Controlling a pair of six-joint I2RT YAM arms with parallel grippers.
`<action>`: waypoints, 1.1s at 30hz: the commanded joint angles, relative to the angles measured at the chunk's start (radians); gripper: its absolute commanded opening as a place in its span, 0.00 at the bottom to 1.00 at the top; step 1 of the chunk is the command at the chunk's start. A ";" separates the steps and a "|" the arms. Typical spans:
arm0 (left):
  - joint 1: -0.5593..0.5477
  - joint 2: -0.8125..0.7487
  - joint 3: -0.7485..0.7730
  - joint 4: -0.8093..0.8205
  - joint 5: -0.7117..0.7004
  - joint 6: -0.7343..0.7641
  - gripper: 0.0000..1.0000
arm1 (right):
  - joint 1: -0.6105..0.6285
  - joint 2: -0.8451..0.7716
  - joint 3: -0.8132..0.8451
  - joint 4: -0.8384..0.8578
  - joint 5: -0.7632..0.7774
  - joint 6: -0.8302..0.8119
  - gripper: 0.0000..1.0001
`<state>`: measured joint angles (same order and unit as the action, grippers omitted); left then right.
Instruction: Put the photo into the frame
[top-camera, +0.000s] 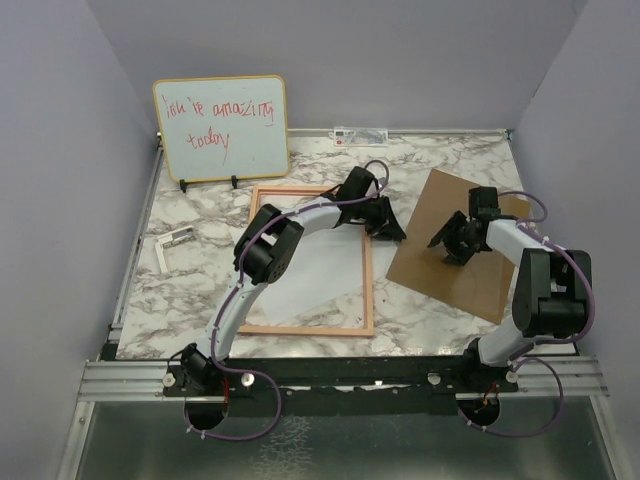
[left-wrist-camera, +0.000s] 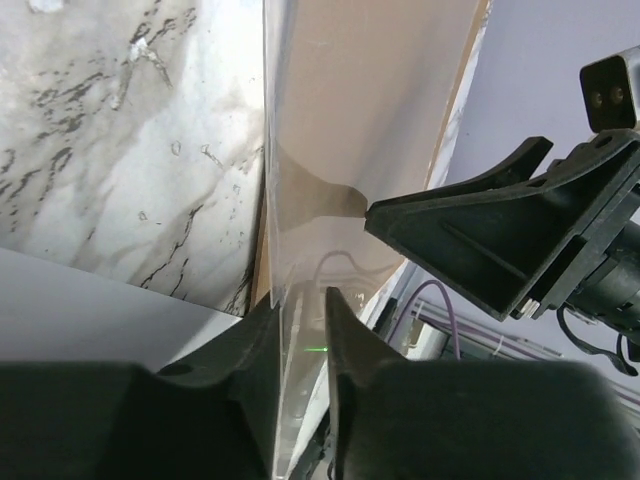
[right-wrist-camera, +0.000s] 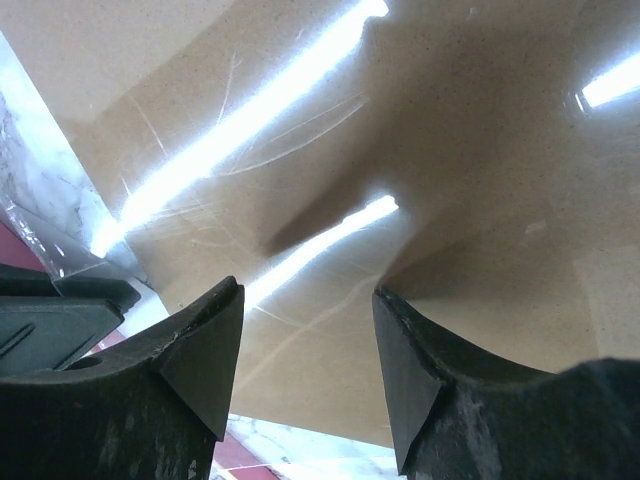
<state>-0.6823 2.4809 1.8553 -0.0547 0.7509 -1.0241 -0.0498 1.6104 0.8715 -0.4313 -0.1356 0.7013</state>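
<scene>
The frame (top-camera: 368, 290), with a thin light-wood border, lies flat mid-table. A white sheet (top-camera: 320, 275) lies inside it, most likely the photo with its plain reverse up; no print shows. My left gripper (top-camera: 388, 226) is right of the frame, at the brown board's left edge. In the left wrist view it (left-wrist-camera: 300, 300) is closing on the edge of the clear pane (left-wrist-camera: 290, 200), which lies over the brown backing board. My right gripper (top-camera: 447, 243) is open and empty just above the brown backing board (top-camera: 470, 270); the board (right-wrist-camera: 400, 120) fills the view behind the gripper (right-wrist-camera: 308, 300).
A yellow-edged whiteboard (top-camera: 220, 128) with red handwriting stands at the back left. A small metal bracket (top-camera: 170, 245) lies left of the frame. A white label strip (top-camera: 358, 134) lies at the back edge. The right gripper's fingers (left-wrist-camera: 500, 240) show close by in the left wrist view.
</scene>
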 joint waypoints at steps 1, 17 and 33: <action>0.003 -0.029 0.058 -0.078 -0.026 0.076 0.20 | 0.003 0.076 -0.074 -0.037 0.035 -0.033 0.59; 0.071 -0.109 0.042 -0.100 -0.017 0.167 0.00 | 0.003 -0.016 0.024 -0.069 0.019 -0.051 0.64; 0.245 -0.345 0.008 -0.163 0.122 0.283 0.00 | 0.004 -0.180 0.288 -0.084 -0.096 -0.062 0.96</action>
<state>-0.4782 2.2490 1.8896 -0.1898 0.8082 -0.7933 -0.0452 1.4742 1.1469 -0.5312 -0.1696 0.6430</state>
